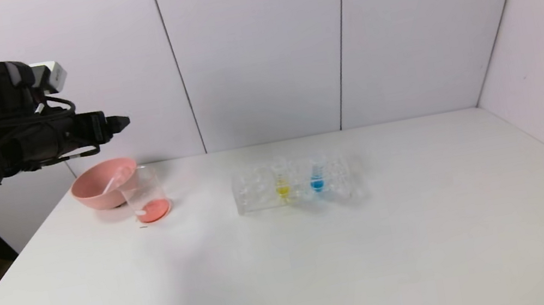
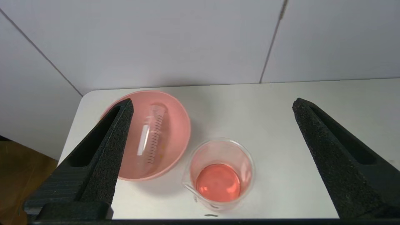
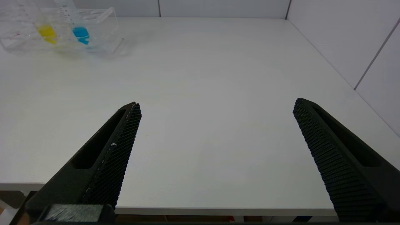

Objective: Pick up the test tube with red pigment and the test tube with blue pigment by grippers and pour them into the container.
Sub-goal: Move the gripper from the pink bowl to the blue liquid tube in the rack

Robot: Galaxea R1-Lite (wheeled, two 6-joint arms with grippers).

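Blue-pigment test tube upright in rack, mid-worktop | right end effector wide, empty, near edge; left end effector wide above beaker | advice: grip high, lift straight.

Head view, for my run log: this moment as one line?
left gripper: open, above bowl | emptied tube: in bowl | beaker: red liquid | blue tube: racked

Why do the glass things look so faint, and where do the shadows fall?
Head view: the clear plastic tube rack nearly melts into the white table; only soft grey shadows lie beside it and the pink bowl. Left wrist view: the clear glass beaker shows bright rim glints. Right wrist view: the black finger looks stretched.
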